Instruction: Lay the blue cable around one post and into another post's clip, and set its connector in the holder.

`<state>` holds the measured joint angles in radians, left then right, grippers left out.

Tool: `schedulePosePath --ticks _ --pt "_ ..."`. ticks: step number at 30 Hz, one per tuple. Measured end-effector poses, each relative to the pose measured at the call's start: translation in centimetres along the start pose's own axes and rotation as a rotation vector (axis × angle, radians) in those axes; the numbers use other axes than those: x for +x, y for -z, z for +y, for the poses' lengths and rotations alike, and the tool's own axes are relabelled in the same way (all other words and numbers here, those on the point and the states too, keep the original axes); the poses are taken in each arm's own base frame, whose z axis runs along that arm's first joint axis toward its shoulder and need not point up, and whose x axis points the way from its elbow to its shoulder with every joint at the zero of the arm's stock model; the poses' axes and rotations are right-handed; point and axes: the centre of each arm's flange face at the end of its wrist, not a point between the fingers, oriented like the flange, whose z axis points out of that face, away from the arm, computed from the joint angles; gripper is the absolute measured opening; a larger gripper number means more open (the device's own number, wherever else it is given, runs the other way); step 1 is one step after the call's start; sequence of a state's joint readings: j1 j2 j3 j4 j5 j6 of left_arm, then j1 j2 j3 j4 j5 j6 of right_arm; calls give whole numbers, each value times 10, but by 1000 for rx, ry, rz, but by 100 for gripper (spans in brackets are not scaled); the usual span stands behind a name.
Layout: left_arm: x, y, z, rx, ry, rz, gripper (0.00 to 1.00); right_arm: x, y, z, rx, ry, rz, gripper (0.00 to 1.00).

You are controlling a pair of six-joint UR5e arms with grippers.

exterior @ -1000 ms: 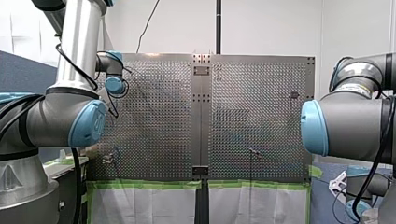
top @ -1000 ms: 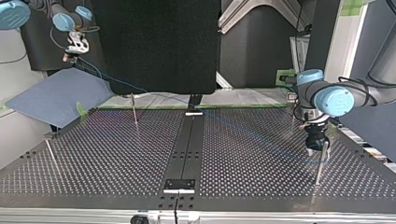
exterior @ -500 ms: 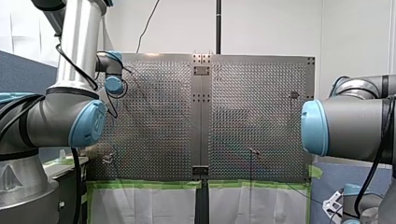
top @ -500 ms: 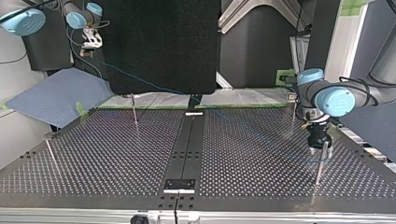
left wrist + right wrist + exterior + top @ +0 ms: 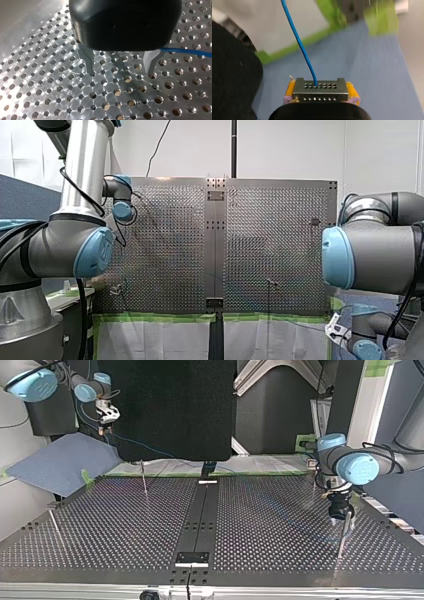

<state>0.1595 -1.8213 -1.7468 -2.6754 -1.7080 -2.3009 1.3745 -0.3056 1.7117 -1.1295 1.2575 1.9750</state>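
Right gripper (image 5: 320, 97): yellow pads (image 5: 290, 89) clamped on the dark rectangular multi-hole connector (image 5: 320, 86), with the thin blue cable (image 5: 298, 42) leaving its face straight ahead. In the top view the right gripper (image 5: 105, 417) hangs in the upper left of the frame, off the perforated metal table (image 5: 125, 525) and above a blue-grey sheet (image 5: 60, 462). The cable slopes down-right toward the table's far edge, then gets too faint to trace. Left gripper (image 5: 121, 73): metal fingers (image 5: 87, 60) spread wide, nothing between them, tips just above the holes, cable passing just beside one finger. It sits mid-right in the top view, next to a thin metal post (image 5: 342, 542). My read: routing step, nothing looks wrapped yet. To do it well: gentle tension, run low enough to catch the post's shank, connector square in the pads. Can't pick out the clip or holder.
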Motion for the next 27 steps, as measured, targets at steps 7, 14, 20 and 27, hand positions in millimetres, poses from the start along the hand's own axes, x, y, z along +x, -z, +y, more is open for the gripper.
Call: schedulePosePath --ticks 7,14,20,27 --pt "1 1 -1 1 -1 2 98 14 -5 -53 106 90 -51 0" --pt "3 3 0 -15 5 19 98 43 -7 -75 128 136 -35 0" --pt "9 10 13 -40 58 43 98 80 -15 -91 149 155 20 0" --pt "23 20 27 -6 132 79 98 113 -20 -108 174 174 72 0"
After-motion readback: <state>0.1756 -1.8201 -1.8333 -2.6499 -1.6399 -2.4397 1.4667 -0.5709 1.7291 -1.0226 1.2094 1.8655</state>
